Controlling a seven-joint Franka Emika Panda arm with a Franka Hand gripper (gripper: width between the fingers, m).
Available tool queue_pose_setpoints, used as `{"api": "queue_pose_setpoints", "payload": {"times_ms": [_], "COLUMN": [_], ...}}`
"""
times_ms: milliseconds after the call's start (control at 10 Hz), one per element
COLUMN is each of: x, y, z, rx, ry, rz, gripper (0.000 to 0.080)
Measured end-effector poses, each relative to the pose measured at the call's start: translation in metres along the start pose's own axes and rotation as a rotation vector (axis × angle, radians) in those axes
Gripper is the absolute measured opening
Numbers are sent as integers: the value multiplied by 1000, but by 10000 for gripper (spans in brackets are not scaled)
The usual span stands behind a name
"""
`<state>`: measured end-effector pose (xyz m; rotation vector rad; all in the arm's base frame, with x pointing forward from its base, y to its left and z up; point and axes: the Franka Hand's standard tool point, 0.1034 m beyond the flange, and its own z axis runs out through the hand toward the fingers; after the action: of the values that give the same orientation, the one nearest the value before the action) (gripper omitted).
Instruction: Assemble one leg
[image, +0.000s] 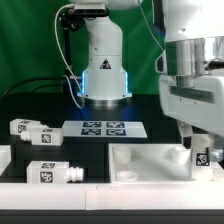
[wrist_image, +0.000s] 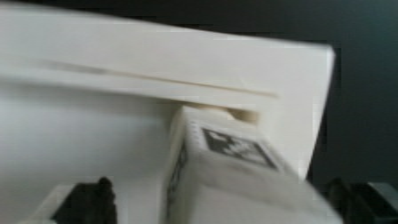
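Observation:
The leg (image: 203, 156) I work on is a stubby white post with a black-and-white tag. It stands at the corner of the flat white panel (image: 150, 160) on the exterior view's right. In the wrist view the leg (wrist_image: 240, 160) reaches to the panel (wrist_image: 143, 100) at a socket by its edge. My gripper (image: 197, 148) is over this leg. Its dark fingers (wrist_image: 82, 200) stand on either side of the leg, and a strip of panel shows between one finger and the leg. The gripper (wrist_image: 217, 205) looks open around it.
Three more legs (image: 30, 128) (image: 55, 172) lie on the black table at the exterior view's left. The marker board (image: 105, 128) lies in front of the robot base (image: 104, 75). A white part shows at the left edge (image: 4, 158).

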<state>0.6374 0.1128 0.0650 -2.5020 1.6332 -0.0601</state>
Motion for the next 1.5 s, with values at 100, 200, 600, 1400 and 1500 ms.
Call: {"api": "queue_pose_setpoints", "payload": {"times_ms": [100,200,600,1400,1500], "x": [-5,-10,0,2,3], "y": [0,2,2,-4,-4], "z": [2,2,2,4,4], "rx": [4,16,-25,-68,-65], "ry": [-6,10,23,21,26], "rz": [-116,-150,-658,-562,-432], "gripper": [630,644,648,283,284]}}
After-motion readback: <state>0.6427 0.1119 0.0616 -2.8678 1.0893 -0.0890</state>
